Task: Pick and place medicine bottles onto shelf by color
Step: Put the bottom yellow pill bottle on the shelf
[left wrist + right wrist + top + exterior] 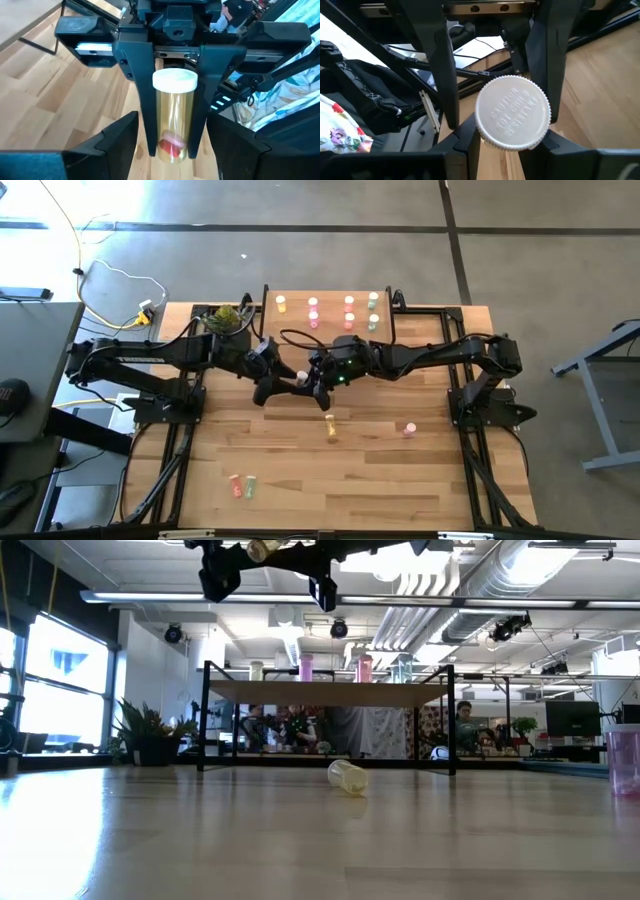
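Note:
High over the table's middle, my right gripper [171,154] is shut on a clear yellow medicine bottle [172,120] with a white cap [513,113]. My left gripper [285,385] faces it, open; its fingers [120,145] stand wide on either side of the bottle's base end, outside the right fingers, apart from both. The shelf [296,318] at the far middle carries yellow [282,303], pink [313,304] and green [373,300] bottles standing upright. A yellow bottle [330,425] lies on its side on the table. My right gripper pinches the yellow bottle's side wall [159,120] between its two fingers [142,100]. The fingers lie along the bottle, coming roughly level from the table's right side. The cap end points back toward that wrist. The bottle is lifted clear, well above the table.
A pink bottle [409,429] stands near the right side, and two more bottles [243,484] lie near the front left. A green-yellow pineapple-like object [225,318] sits left of the shelf. Black frame rails [470,450] run along both table sides.

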Robot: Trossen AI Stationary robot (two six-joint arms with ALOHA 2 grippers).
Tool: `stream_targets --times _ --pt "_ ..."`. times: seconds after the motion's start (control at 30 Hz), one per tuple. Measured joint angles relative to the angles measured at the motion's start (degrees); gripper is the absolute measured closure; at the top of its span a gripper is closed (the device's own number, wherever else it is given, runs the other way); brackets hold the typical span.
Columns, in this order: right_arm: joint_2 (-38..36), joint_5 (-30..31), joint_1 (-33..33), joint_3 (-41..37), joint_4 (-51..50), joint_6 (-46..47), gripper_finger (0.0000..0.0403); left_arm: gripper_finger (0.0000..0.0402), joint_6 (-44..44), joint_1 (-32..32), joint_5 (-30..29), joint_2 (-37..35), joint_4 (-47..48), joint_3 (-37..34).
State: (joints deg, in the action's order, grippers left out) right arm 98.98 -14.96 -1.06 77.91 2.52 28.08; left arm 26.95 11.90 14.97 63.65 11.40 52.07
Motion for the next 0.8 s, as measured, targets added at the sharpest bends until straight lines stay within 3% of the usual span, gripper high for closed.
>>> stream_targets --times 0.8 --pt "0.0 1.1 1.5 0.0 1.8 -1.2 0.0308 0.0177 -1.6 0.1 -0.1 0.2 -2.4 0.0"
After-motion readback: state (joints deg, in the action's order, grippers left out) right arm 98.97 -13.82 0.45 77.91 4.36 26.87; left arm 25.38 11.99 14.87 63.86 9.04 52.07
